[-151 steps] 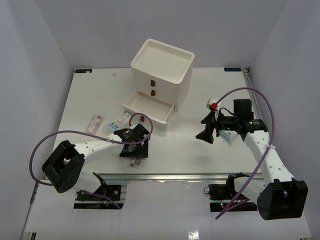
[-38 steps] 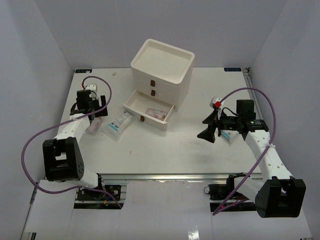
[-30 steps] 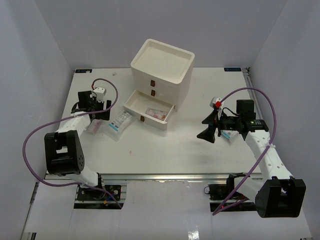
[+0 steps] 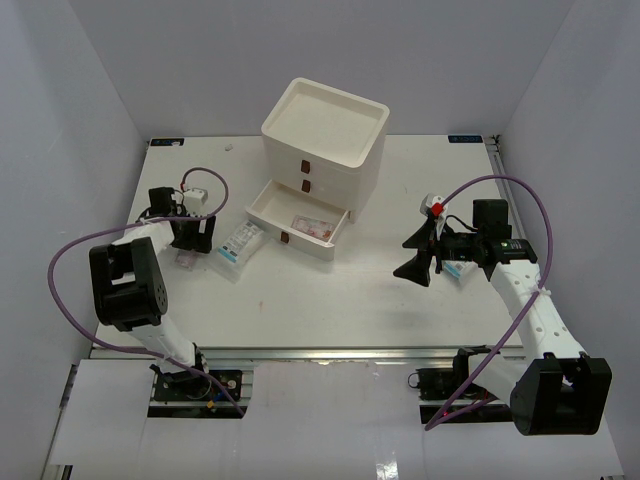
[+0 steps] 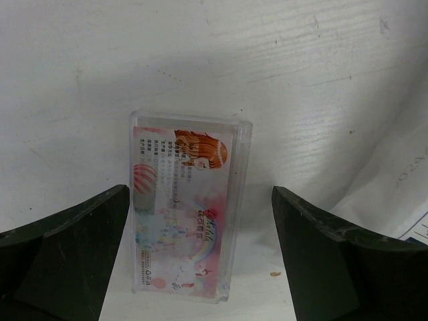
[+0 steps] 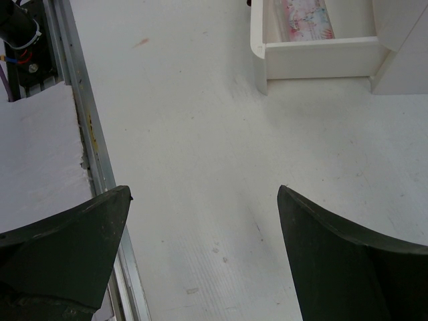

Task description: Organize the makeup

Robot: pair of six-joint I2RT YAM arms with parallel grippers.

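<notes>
While the left fingers (image 5: 67,254) stand wide apart low over the bench (image 5: 267,60), a clear pink-red sachet (image 5: 187,207) lies flat between them, touched by neither. In the top view it sits at about eight o'clock from the cream box (image 4: 325,125), with a blue-print sachet (image 4: 240,243) just beside it at three o'clock. A third sachet (image 4: 312,225) lies inside the open bottom drawer (image 4: 300,243). The right fingers (image 6: 60,247), also spread and holding nothing, hover above bare bench at four o'clock from the box.
</notes>
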